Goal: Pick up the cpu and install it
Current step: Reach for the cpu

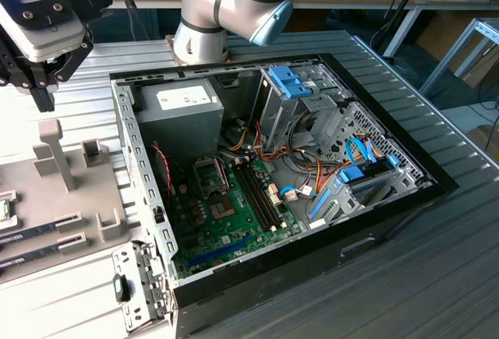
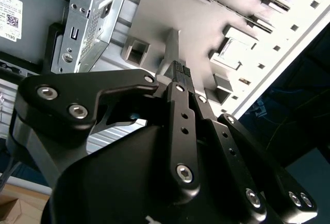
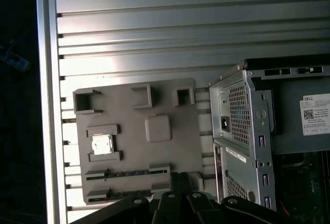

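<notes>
The cpu (image 3: 102, 144) is a small square chip with a bright metal top. It lies in a recess of the grey fixture plate (image 3: 170, 152), beside the open computer case (image 1: 312, 160). My gripper (image 1: 44, 99) hangs above the far part of that plate at the exterior view's left, well clear of the chip. Its black fingers (image 2: 180, 87) stand together in the second wrist view, shut with nothing between them. In the first wrist view the gripper (image 3: 180, 179) lies off to one side of the cpu. The motherboard (image 1: 234, 214) lies in the case, with its silver socket frame (image 1: 210, 174) near the power supply.
The grey fixture plate (image 1: 54, 199) carries upright posts (image 1: 53, 156) and slotted holders. The case walls, the grey power supply (image 1: 179, 117), the drive cages with blue latches (image 1: 292, 82) and bundles of cables (image 1: 312, 175) crowd the motherboard. Everything rests on a ribbed metal table (image 1: 437, 261).
</notes>
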Controlling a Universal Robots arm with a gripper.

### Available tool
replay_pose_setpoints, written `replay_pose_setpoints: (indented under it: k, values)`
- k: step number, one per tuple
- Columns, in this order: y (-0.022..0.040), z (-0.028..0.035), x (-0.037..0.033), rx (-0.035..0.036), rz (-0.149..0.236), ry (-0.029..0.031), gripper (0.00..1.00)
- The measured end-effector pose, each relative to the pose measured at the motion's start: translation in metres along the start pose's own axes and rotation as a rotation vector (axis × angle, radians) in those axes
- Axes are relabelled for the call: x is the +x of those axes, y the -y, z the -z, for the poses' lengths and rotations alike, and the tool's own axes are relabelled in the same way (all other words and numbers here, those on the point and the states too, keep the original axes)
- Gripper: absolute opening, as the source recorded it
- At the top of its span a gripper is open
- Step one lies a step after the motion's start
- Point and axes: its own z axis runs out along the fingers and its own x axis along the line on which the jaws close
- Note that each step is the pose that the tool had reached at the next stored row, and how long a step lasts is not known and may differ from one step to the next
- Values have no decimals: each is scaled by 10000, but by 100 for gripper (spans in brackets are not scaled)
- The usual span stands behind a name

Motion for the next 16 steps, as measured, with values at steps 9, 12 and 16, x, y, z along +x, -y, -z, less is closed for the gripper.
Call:
replay_pose_setpoints:
  k: [9,12,16]
  values:
    - [5,1,61,0,0,1,11]
    - [6,1,74,0,0,1,11]
    - [7,1,88,-1,0,1,11]
